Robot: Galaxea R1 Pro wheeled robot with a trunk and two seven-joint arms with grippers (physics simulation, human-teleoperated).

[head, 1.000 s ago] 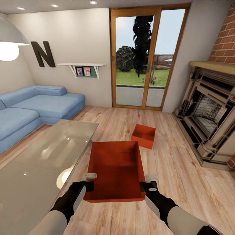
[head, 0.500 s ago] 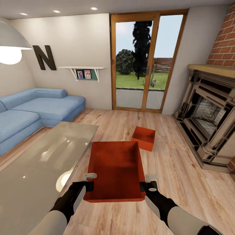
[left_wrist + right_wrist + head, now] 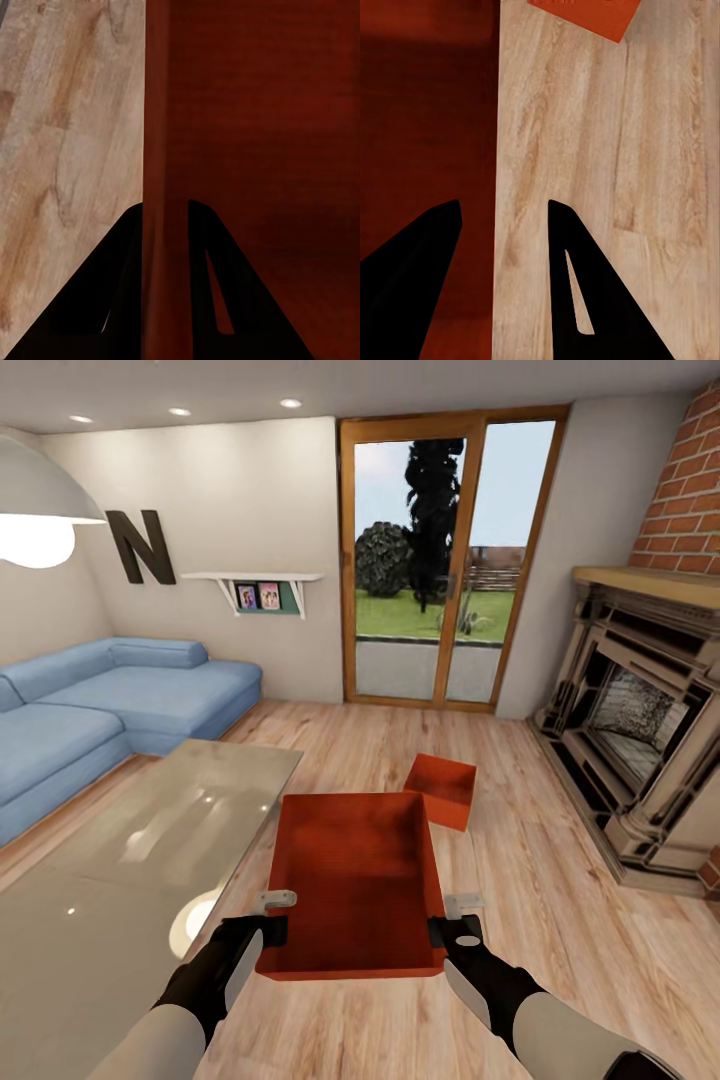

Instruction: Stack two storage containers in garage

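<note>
Overhead, red bin [image 3: 355,880] beside glass table [image 3: 130,860].

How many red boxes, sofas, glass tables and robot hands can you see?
Red boxes: 2, one held, one on the wood floor
Blue sofa: 1
Glass table: 1
Robot hands: 2, left hand, right hand
Total: 6
</note>
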